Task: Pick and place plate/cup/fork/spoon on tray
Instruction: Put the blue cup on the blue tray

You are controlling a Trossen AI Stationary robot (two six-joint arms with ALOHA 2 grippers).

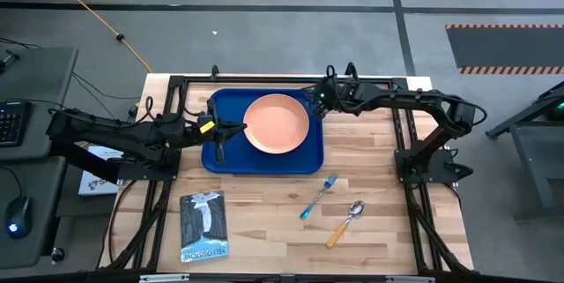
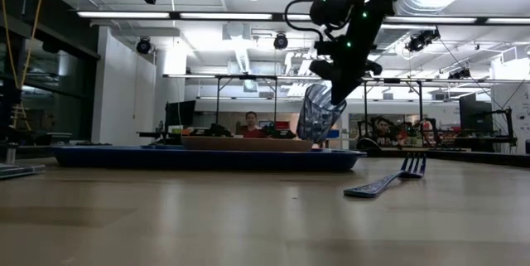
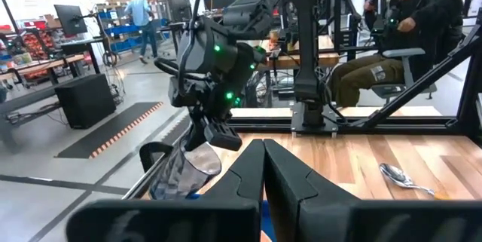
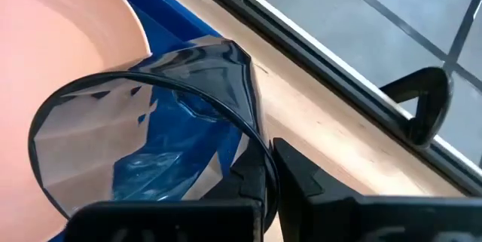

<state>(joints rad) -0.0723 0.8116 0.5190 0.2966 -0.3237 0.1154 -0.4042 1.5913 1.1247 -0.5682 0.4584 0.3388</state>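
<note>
Right hand [image 1: 317, 100]: we see it pinching the cup [image 4: 151, 151], tilted above the tray's [image 1: 227, 161] far right corner.
Left hand [image 1: 231, 128]: fingers pressed together, over tray's left.
Plate [image 1: 277, 123]: on tray.
Fork [image 1: 318, 195], spoon [image 1: 345, 223]: on table [image 1: 264, 230], near right.

From table height, the plate [image 2: 248, 142] shows only as a thin edge above the tray [image 2: 207, 157] rim. The spoon [image 3: 403, 177] is partly cut off beside the left gripper [image 3: 263, 168] in its wrist camera. From above, the cup [image 1: 316, 103] is nearly lost under the right gripper [image 1: 319, 100]. The cup's base is clear of the fingers [image 4: 301, 174].
</note>
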